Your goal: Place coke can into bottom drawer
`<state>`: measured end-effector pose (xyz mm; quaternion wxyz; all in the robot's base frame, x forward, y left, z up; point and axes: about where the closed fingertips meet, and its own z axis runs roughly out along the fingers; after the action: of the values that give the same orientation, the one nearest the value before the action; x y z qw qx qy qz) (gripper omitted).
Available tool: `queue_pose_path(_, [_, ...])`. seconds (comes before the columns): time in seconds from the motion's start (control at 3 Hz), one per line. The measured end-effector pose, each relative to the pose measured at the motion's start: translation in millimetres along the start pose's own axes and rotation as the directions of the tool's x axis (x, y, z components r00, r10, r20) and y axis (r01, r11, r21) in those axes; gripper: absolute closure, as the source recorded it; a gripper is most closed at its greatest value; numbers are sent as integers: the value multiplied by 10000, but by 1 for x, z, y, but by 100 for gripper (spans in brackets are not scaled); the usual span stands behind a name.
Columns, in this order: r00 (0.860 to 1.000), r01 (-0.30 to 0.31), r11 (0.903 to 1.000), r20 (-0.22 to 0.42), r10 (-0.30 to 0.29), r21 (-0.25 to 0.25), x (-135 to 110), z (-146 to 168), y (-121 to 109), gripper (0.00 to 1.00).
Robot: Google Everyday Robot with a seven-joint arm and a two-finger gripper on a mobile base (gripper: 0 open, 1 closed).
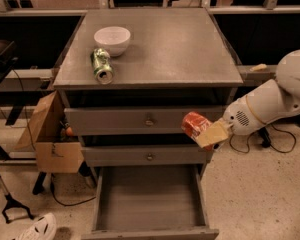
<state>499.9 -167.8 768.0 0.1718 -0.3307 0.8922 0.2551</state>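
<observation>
Holding coke can (193,125), hand (207,136) hangs above right edge of bottom drawer (147,196)

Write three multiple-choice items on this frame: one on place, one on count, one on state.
1. Where is the small red-orange coke can?
A) on the grey cabinet top
B) held in the gripper, in front of the drawer fronts at the right
C) on the floor of a drawer

2. How many of the grey cabinet drawers are pulled open?
A) none
B) one
C) three

3. How is the dented green and silver can positioned?
A) lying on its side
B) standing upright
C) inside a bowl

Answers:
1 B: the gripper is shut on the coke can, off the cabinet top and above drawer level.
2 B: only the deep grey bottom drawer stands out; the two knobbed ones are shut.
3 A: its round end faces the camera, beside the white bowl.
</observation>
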Motion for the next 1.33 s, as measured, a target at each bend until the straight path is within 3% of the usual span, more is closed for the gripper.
queue_pose_path(0.33, [9914, -67, 9999, -1306, 55, -92, 58, 77, -39, 100])
queue_pose_path(0.67, [9721, -688, 9968, -2219, 762, 407, 89, 159, -82, 100])
queue_pose_path(1.0, [9656, -1228, 9910, -2245, 1316, 528, 87, 170, -83, 100])
queue_pose_path(1.33, [9655, -1230, 9910, -2246, 1318, 526, 88, 170, -83, 100])
